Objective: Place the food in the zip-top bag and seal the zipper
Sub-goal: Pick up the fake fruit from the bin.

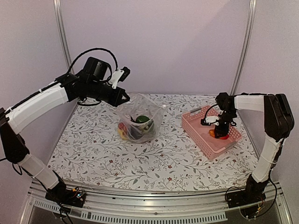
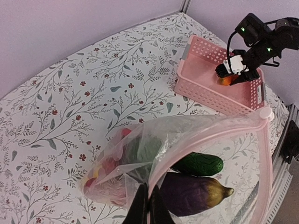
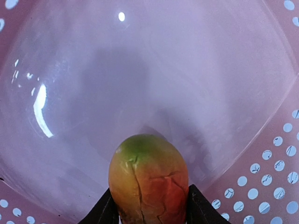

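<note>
At the far middle of the flower-patterned bench (image 1: 93,149), the clear crinkly zip-top plastic bag (image 1: 140,119) is held up by its pink-edged mouth, which is pinched in the fully closed left tool (image 2: 145,207). A dark purple eggplant (image 2: 191,193) and a long green cucumber (image 2: 198,164) are seen inside it. In the pink perforated plastic basket (image 1: 191,122), a small orange-red fruit (image 3: 149,172) with a green tip is gripped on both sides by the right tool (image 3: 152,207).
</note>
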Available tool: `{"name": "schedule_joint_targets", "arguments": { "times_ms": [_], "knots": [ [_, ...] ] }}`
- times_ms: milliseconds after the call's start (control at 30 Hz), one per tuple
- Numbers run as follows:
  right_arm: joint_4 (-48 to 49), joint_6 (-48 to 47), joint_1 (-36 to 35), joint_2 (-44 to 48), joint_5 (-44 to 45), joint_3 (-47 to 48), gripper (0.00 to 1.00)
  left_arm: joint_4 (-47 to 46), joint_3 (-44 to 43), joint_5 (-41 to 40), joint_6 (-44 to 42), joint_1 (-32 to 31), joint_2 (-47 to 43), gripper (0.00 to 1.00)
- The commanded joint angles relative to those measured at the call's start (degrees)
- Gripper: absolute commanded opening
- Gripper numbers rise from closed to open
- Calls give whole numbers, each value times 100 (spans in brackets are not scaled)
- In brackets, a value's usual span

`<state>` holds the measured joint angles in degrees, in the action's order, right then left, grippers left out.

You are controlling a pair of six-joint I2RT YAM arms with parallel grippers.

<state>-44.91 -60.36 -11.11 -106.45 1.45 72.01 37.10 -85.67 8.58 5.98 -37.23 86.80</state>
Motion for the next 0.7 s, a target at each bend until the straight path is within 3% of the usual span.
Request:
{"name": "schedule_joint_targets", "arguments": {
  "times_ms": [0,200,367,667],
  "knots": [
    [-273,238,20,125,-529,378,42,-45,72,50,-19,71,-102,2],
    [-860,694,6,392,-1448,1178,36,-104,51,76,-2,73,-69,2],
    [-1346,1246,-293,801,-2818,2224,34,-166,63,3,-52,74,-31,2],
    [-32,2342,-1865,1591,-4332,2892,32,-204,-24,71,51,73,56,2]
  ]
}}
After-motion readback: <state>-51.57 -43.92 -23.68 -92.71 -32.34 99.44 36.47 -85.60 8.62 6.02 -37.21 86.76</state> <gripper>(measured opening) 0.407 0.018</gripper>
